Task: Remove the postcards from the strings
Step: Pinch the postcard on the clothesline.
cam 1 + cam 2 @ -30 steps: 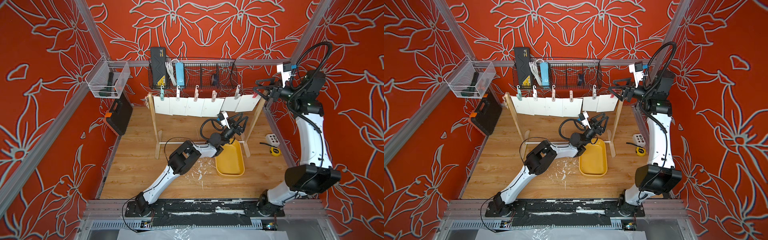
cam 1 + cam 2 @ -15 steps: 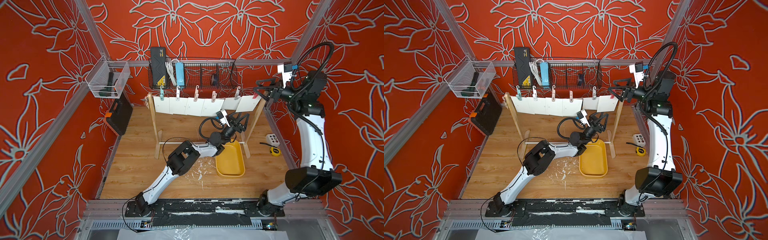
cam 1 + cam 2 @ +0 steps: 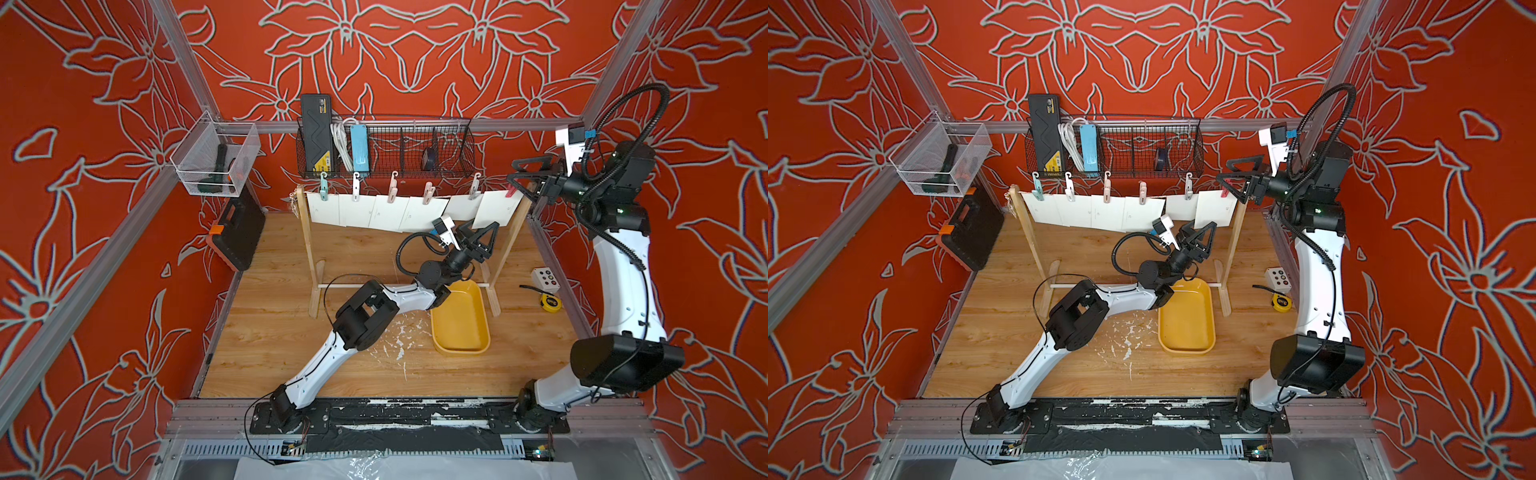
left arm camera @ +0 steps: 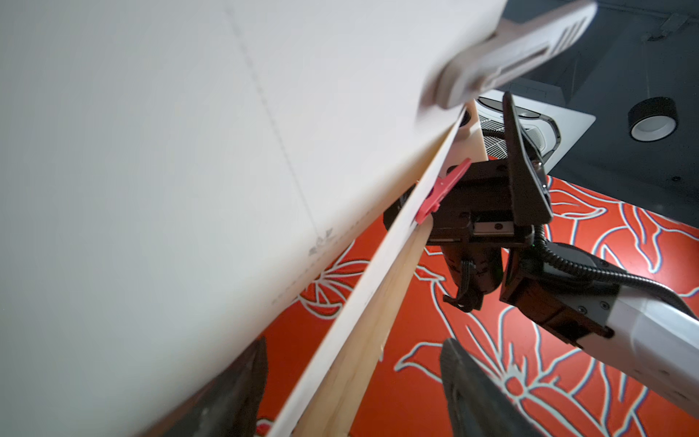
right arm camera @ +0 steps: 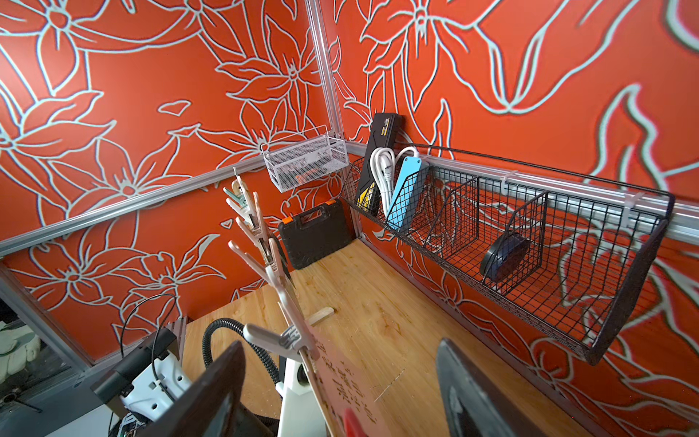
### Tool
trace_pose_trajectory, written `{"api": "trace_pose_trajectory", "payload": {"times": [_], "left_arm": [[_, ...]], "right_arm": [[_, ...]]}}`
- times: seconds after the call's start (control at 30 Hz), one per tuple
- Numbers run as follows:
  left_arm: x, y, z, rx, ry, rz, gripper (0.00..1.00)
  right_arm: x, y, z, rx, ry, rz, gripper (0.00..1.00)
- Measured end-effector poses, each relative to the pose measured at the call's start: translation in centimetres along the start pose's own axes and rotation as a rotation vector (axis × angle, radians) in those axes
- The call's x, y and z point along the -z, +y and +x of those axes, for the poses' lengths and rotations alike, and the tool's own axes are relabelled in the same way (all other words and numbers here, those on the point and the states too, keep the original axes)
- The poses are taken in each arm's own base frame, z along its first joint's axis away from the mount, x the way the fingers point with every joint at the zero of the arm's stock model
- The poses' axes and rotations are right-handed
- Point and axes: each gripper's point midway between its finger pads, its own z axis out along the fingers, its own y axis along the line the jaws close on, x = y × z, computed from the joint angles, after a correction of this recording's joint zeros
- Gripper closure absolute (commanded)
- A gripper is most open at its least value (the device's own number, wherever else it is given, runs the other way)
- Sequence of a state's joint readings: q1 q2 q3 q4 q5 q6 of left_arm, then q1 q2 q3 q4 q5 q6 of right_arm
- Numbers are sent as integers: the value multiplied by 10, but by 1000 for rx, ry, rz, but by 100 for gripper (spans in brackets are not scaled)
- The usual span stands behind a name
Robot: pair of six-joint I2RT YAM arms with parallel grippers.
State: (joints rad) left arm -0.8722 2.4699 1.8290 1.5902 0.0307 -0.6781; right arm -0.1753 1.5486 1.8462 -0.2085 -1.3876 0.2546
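Planted toward the back edge of the table (image 3: 291,332), the left post (image 3: 308,249) of a small wooden rack, with the twine (image 3: 409,196) stretched from its top. Hanging side by side under pastel pegs, all six white postcards (image 3: 386,214), none yet off.

Further right, above a yellow tray (image 3: 457,350), the left claw (image 3: 481,227), pointed upward, spread wide and empty, tips level with the bottom edge of the rightmost postcard (image 3: 494,208). In the left wrist view, that card edge-on and rising between the two fingers (image 4: 242,393). Contact impossible to judge.

At the row's right end, the red peg (image 3: 512,192) biting the last card's upper corner, long axis leaning up and toward the right arm, close to the top of the right post (image 3: 506,251).

Reaching in from the table's right edge, the right claw (image 3: 512,174), wide open, holding nothing, with the red peg sitting between its fingers in the right wrist view.

Nearer to the peg, plainly the right arm. Nearer to the card below, the left. Probable next step: a squeeze on the peg from the right, a catch from underneath.
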Motion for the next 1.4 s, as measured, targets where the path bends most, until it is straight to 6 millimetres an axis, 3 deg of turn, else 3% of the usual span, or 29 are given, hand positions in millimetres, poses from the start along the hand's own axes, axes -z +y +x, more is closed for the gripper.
{"api": "trace_pose_trajectory", "payload": {"times": [0.3, 0.5, 0.63, 0.8, 1.13, 1.4], "left_arm": [[20, 1, 23, 18, 89, -17, 59], [17, -8, 16, 15, 88, -5, 69], [15, -11, 12, 17, 80, 4, 86], [14, -13, 11, 31, 80, 9, 99], [12, -18, 7, 38, 83, 18, 100], [12, -20, 6, 45, 87, 23, 100]], "right_arm": [[0, -1, 0, -3, -1, 4, 21], [0, -4, 2, -12, 3, 20, 21], [0, -5, 4, -16, 7, 27, 21], [0, -5, 4, -12, 9, 30, 21], [12, 3, -10, 15, 8, 40, 27], [26, 3, -21, 14, -9, 5, 24]]}}
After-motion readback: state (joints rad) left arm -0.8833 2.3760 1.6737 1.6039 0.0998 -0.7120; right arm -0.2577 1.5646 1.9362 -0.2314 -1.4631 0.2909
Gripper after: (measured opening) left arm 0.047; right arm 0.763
